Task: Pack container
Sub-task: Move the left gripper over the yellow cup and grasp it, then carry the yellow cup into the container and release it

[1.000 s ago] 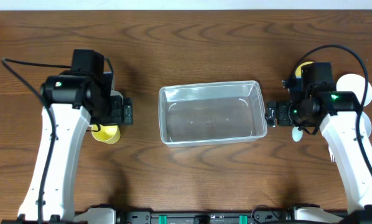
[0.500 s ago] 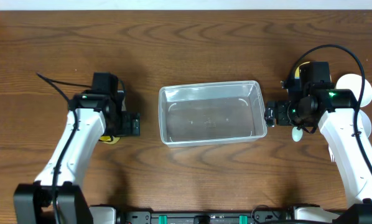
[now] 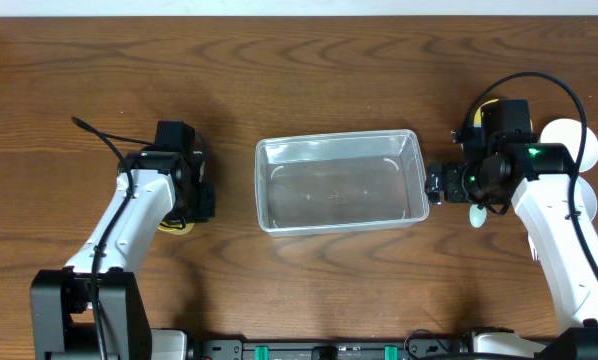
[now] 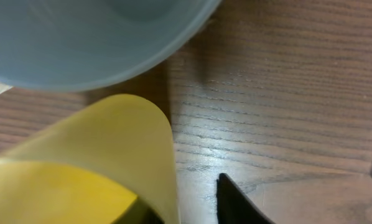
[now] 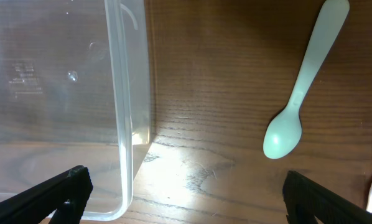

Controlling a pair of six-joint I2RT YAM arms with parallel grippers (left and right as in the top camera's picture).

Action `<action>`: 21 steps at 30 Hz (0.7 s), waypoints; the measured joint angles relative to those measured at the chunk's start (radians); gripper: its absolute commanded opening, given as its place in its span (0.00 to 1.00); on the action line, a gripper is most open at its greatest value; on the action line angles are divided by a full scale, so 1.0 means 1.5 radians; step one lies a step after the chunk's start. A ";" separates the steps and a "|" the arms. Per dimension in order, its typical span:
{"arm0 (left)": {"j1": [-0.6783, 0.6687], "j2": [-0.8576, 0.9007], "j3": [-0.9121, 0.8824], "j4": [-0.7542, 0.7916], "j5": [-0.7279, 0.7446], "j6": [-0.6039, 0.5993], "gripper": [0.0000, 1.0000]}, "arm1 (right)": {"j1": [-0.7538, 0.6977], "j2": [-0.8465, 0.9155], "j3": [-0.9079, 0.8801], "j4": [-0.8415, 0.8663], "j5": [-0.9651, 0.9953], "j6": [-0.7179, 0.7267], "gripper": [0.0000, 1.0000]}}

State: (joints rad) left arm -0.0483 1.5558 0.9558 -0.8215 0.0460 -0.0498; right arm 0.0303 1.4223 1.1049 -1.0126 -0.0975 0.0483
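Observation:
The clear container sits empty at the table's middle. To its left my left gripper is down on a yellow cup standing upright. In the left wrist view the yellow cup fills the lower left, and my left gripper has narrowed round the cup's wall, one finger inside, the other just outside. My right gripper stands open at the container's right end. In the right wrist view, the right gripper straddles the container's wall and bare table.
A pale green spoon lies right of the container, also in the overhead view. A white bowl and a yellow object are at the far right. A grey-blue bowl lies beside the yellow cup.
My left arm has swung lower and right, down onto the yellow cup, and its jaws have closed from wide open. The right arm and container have not moved.

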 measured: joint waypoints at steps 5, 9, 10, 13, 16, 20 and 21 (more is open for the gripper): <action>0.000 0.000 0.000 -0.001 0.000 -0.001 0.06 | 0.000 0.000 0.000 0.000 0.000 0.000 0.99; 0.000 0.000 0.000 -0.007 0.000 -0.002 0.06 | 0.000 0.000 0.000 0.000 0.000 0.000 0.99; 0.000 0.000 0.000 -0.013 0.000 -0.003 0.06 | 0.000 0.000 0.000 0.000 0.000 0.000 0.99; -0.001 0.000 0.014 -0.062 0.000 -0.014 0.06 | 0.000 0.000 0.000 0.000 0.000 0.000 0.99; -0.012 -0.006 0.060 -0.127 0.002 -0.024 0.06 | 0.000 0.000 0.000 0.000 0.000 0.000 0.99; -0.066 -0.047 0.187 -0.198 0.005 -0.034 0.06 | 0.000 0.000 0.000 0.003 0.000 0.000 0.99; -0.083 -0.057 0.219 -0.207 0.005 -0.035 0.06 | 0.000 0.000 0.000 0.004 0.000 0.000 0.99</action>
State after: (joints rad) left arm -0.1722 1.4704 1.2846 -1.1320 0.0532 -0.1017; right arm 0.0303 1.4223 1.1053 -1.0073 -0.0975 0.0483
